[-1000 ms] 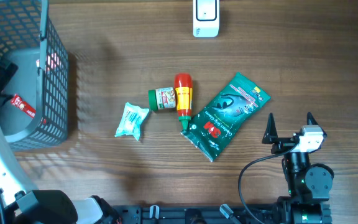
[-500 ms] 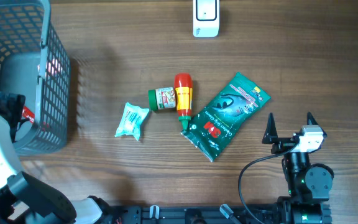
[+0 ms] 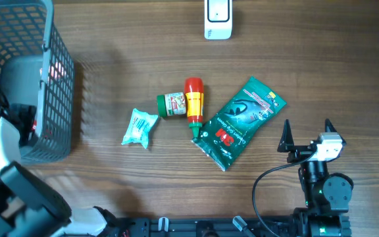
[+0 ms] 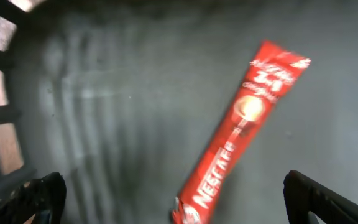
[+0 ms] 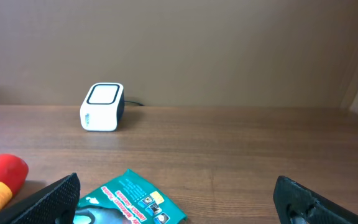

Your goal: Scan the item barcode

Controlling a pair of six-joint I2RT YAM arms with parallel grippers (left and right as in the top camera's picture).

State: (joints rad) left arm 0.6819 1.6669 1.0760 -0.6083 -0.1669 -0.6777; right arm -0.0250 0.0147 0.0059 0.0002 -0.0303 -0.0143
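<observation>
Since the Nescafe stick (image 4: 238,134) lies flat on the basket (image 3: 61,99) floor, left gripper (image 4: 169,186) hovers spread, probably to straddle it; right gripper (image 3: 306,128) idle, spread too.

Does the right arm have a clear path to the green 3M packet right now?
Probably yes: the right gripper is open and empty, and the green 3M packet lies flat close by with nothing between them.

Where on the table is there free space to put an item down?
Bare wood lies between the basket and the teal packet, and right of the scanner above the green pack. Crowded: jar, red bottle and green pack cluster.
</observation>
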